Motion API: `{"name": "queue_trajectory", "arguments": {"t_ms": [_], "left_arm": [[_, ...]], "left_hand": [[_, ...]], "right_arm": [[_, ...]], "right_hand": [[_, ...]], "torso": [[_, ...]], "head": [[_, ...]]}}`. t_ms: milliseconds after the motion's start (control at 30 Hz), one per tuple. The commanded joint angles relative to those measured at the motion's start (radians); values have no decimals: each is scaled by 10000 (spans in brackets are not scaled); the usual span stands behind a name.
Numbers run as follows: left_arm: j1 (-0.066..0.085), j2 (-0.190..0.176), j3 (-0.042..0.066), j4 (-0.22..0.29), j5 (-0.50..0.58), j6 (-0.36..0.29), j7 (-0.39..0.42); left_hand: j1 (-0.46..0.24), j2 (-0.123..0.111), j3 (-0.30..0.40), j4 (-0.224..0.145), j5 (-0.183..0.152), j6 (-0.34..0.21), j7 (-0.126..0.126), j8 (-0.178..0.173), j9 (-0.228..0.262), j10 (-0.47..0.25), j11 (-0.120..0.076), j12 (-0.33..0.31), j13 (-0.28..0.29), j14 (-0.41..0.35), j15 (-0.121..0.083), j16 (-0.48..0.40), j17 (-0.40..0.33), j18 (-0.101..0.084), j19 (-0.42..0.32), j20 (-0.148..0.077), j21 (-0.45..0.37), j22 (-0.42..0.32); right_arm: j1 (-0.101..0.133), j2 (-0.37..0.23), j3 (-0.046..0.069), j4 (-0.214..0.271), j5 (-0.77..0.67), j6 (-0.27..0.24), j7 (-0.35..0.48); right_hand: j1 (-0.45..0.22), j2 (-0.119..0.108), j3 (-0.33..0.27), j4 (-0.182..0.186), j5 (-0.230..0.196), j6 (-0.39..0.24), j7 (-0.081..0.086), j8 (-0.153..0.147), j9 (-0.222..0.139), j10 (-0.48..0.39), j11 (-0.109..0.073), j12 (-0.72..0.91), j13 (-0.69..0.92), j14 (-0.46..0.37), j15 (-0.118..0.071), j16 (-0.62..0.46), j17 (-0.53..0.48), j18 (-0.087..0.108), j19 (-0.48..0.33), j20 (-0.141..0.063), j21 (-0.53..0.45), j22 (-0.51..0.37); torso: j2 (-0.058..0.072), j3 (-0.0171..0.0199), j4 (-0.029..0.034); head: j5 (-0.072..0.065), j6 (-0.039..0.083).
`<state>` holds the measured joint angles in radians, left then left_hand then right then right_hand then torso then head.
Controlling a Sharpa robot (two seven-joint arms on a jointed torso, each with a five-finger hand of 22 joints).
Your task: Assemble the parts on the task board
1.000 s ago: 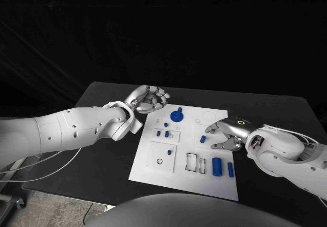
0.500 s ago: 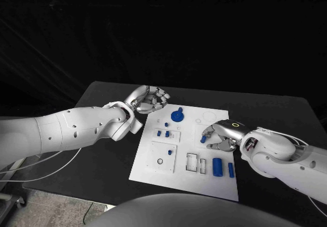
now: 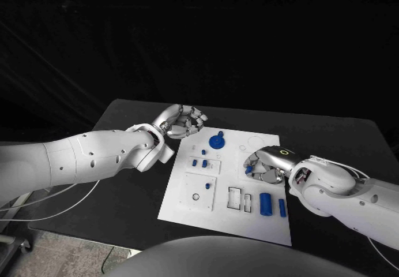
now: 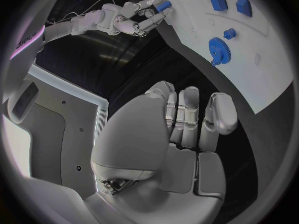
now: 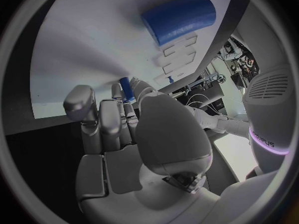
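Observation:
The white task board (image 3: 187,202) lies in the middle of the black table. My right hand (image 3: 267,164) is over the board's right half and pinches a small blue peg (image 3: 248,169) between its fingertips; the same peg shows in the left wrist view (image 4: 163,5) and the right wrist view (image 5: 126,88). My left hand (image 3: 183,122) hovers off the board's far left corner with its fingers curled in on nothing. A blue gear (image 3: 217,140) stands near the board's far edge. A large blue cylinder (image 3: 264,202) lies by a thinner blue piece (image 3: 281,206).
Small blue pieces (image 3: 199,163) stand in the board's middle left, near rectangular slots (image 3: 234,198). Bare black table (image 3: 332,138) surrounds the board. The board's near right corner (image 3: 278,236) is close to the table's front edge.
My right hand has shifted left across the board and closed its fingertips on the small blue peg. The left hand has stayed still.

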<state>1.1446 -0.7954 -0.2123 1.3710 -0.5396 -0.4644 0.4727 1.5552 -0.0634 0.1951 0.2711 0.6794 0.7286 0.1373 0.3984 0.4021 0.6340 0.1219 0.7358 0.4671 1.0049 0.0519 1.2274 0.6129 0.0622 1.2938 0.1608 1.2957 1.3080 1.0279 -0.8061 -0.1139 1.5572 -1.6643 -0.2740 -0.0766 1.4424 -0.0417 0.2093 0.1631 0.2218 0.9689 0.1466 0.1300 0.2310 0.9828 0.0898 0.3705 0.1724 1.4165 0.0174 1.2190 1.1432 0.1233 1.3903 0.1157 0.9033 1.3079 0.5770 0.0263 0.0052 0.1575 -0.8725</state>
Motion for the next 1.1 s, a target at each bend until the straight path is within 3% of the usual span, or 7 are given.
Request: {"name": "queue_trajectory", "arguments": {"t_ms": [33, 167, 233, 500, 833, 933, 1100], "left_arm": [[1, 8, 6, 30, -9, 101, -16], [0, 4, 6, 35, -9, 115, -46], [0, 2, 6, 39, -9, 123, -61], [-1, 23, 5, 30, -9, 144, -99], [-1, 70, 5, 0, -10, 195, -162], [-1, 86, 5, -6, -10, 171, -168], [-1, 99, 4, -17, -10, 159, -168]], "left_hand": [[80, -4, 42, -28, 46, -11, 82, 34, -9, 45, -1, -23, -10, -48, 15, -29, -9, 157, -82, 4, -52, 1597], [108, 15, 54, -34, 45, -18, 91, 37, -16, 61, 0, -14, -16, -44, 17, -25, -7, 158, -86, 5, -54, 1595], [116, 22, 57, -36, 44, -17, 97, 40, -17, 69, 0, -9, -18, -48, 18, -27, -16, 158, -85, 6, -52, 1596], [134, 37, 63, -38, 42, -14, 112, 47, -21, 86, 0, 0, -22, -48, 21, -26, -18, 156, -79, 8, -44, 1598], [165, 62, 74, -42, 38, 3, 144, 65, -25, 113, -1, 14, -32, -49, 24, -25, -28, 156, -82, 11, -43, 1598], [176, 64, 75, -44, 35, 8, 160, 72, -28, 114, -1, 15, -38, -58, 25, -29, -46, 160, -95, 12, -53, 1593], [185, 58, 74, -47, 34, -2, 160, 70, -33, 102, 3, 9, -45, -70, 24, -35, -64, 163, -105, 12, -61, 1590]], "right_arm": [[-12, 27, 0, -33, 165, -326, 273], [-13, 19, 0, -36, 166, -394, 290], [-13, 0, 0, -23, 153, -400, 258], [83, -212, 3, 308, 133, -614, 209], [923, -670, 5, 1378, 293, -420, -81], [1131, -760, 5, 1806, 392, -49, -105], [1266, -551, 5, 2334, 386, 759, -120]], "right_hand": [[51, 123, 100, -27, -188, 212, -42, 145, 86, 126, -37, 84, 21, 19, -99, 86, 33, -97, 40, -51, 98, 1140], [459, 210, 309, -369, -174, 553, -136, 442, 310, 276, -121, 93, 31, 7, -175, 86, 20, -98, 39, -123, 122, 1144], [696, 168, 410, -645, 220, 676, -140, 619, 491, 354, -133, 78, 32, -21, -204, 64, -9, -103, 21, -158, 119, 1144], [736, 89, 409, -871, 356, 851, -201, 913, 821, 528, -207, 86, 48, -42, -240, 49, -35, -102, 3, -198, 143, 1146], [691, 1, 389, -916, 269, 769, -202, 939, 930, 508, -195, 7, 18, -86, -239, -27, -129, -90, -34, -207, 59, 1123], [725, -38, 430, -977, 382, 709, -178, 930, 979, 515, -181, -40, -3, -154, -227, -118, -227, -77, -87, -202, -43, 1100], [679, -143, 438, -1009, 533, 703, -179, 935, 1044, 621, -187, -55, -10, -180, -225, -122, -224, -85, -106, -197, 1, 1111]], "torso": [[3, -2, -2], [3, -3, 4], [-1, -5, 3], [-2, -7, -4], [-9, -19, 12], [-13, -22, 13], [-7, 9, 11]], "head": [[6, -2], [52, -2], [61, -2], [130, -2], [102, -2], [180, -2], [259, -2]]}}
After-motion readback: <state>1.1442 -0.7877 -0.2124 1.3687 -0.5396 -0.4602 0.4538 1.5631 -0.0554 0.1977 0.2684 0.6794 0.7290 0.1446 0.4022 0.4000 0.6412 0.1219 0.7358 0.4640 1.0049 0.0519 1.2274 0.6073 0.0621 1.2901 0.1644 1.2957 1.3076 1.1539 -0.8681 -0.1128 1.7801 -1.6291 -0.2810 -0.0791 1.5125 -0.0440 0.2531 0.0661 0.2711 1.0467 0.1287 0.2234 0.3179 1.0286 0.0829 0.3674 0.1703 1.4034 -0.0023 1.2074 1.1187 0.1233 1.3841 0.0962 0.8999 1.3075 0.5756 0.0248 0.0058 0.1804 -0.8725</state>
